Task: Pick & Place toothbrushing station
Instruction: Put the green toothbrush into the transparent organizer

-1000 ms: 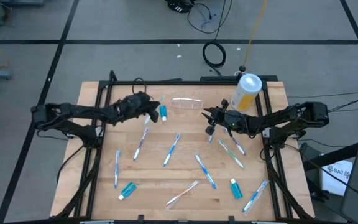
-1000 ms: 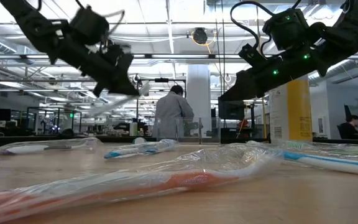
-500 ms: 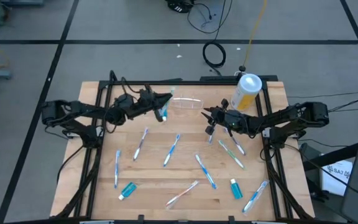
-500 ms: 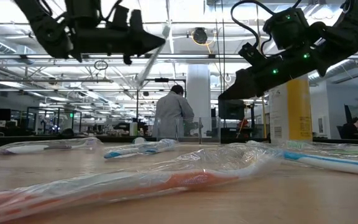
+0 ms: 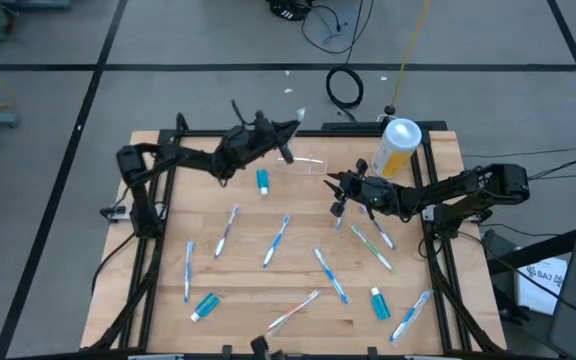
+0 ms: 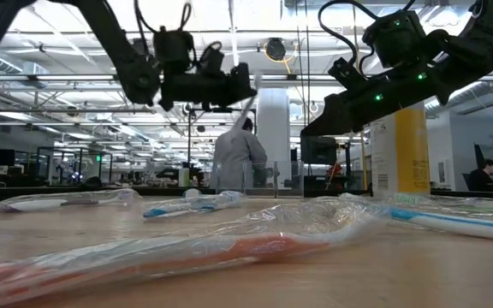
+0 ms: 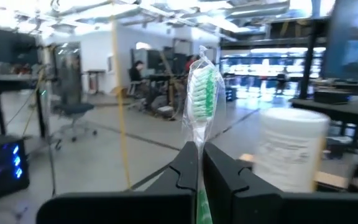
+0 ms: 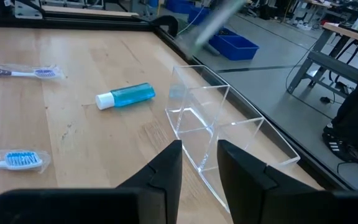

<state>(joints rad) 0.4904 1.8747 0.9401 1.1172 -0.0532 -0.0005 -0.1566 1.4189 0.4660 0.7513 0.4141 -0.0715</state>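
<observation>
- the left gripper [image 5: 290, 127] is up in the air near the top middle of the high view, over the back edge of the wooden table [image 5: 238, 290].
- its two fingers are pressed tight on a green toothbrush [image 7: 201, 99] in a clear wrapper. the brush head sticks up past the fingertips.
- in the low view the same gripper [image 6: 245, 90] hangs high, at the upper middle of the picture.
- the toothbrushing station [image 5: 301, 166] is a see-through plastic holder. it lies on the table in the upper middle of the high view, just below the left gripper.
- in the right wrist view the clear holder [image 8: 219, 127] sits in the middle of the picture, right in front of the fingers.
- the right gripper [image 5: 335, 189] is just right of the holder in the high view. its fingers are a little apart and nothing is between them.
- a blue tube [image 5: 263, 181] lies just left of the holder.
- a yellow canister [image 5: 396, 147] with a white lid stands at the upper right of the table.
- many wrapped toothbrushes lie on the lower half of the table. one blue one [image 5: 277, 241] is near the middle.
- a person [image 6: 236, 157] stands far back in the room in the low view.
</observation>
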